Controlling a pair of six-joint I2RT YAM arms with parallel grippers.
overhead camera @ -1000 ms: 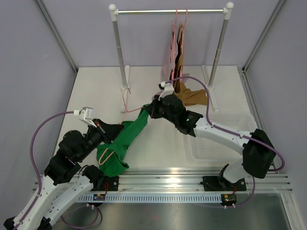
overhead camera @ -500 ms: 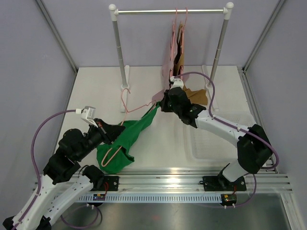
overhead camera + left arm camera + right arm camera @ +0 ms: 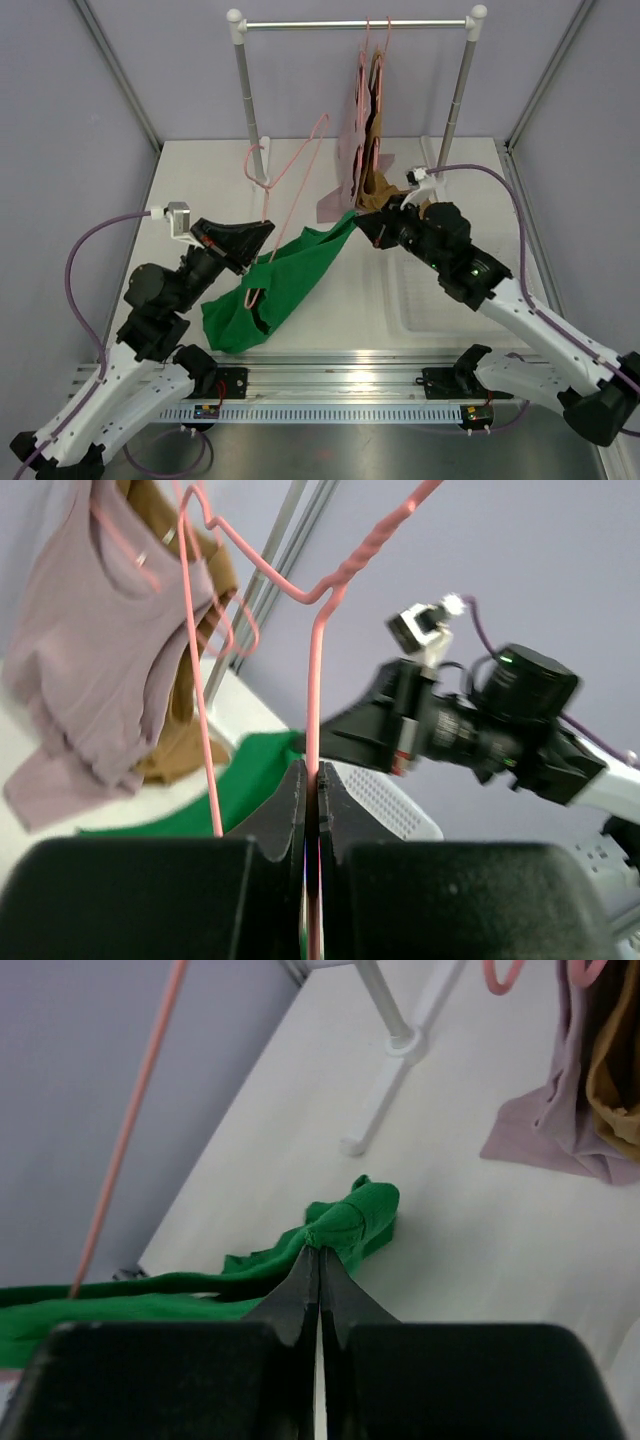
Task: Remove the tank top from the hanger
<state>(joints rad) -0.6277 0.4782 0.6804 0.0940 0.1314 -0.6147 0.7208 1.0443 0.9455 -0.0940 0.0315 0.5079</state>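
The green tank top (image 3: 285,280) hangs stretched in the air between my two grippers, still threaded on the pink wire hanger (image 3: 322,120). My left gripper (image 3: 263,233) is shut on the hanger's wire (image 3: 313,680), holding it raised and tilted; the green cloth (image 3: 250,770) shows behind its fingers. My right gripper (image 3: 360,222) is shut on a bunched end of the tank top (image 3: 365,1210), its tips (image 3: 320,1252) pinching the fabric above the table. The lower end of the hanger is inside the cloth.
A clothes rack (image 3: 355,23) stands at the back with a mauve top (image 3: 352,140) and a brown top (image 3: 380,140) on pink hangers, their hems on the table. A white perforated tray (image 3: 440,300) lies under the right arm. Grey walls close in both sides.
Both grippers have risen. The left one lifted the hanger higher; the right one carried the tank top's end rightward, pulling the cloth taut along the hanger.
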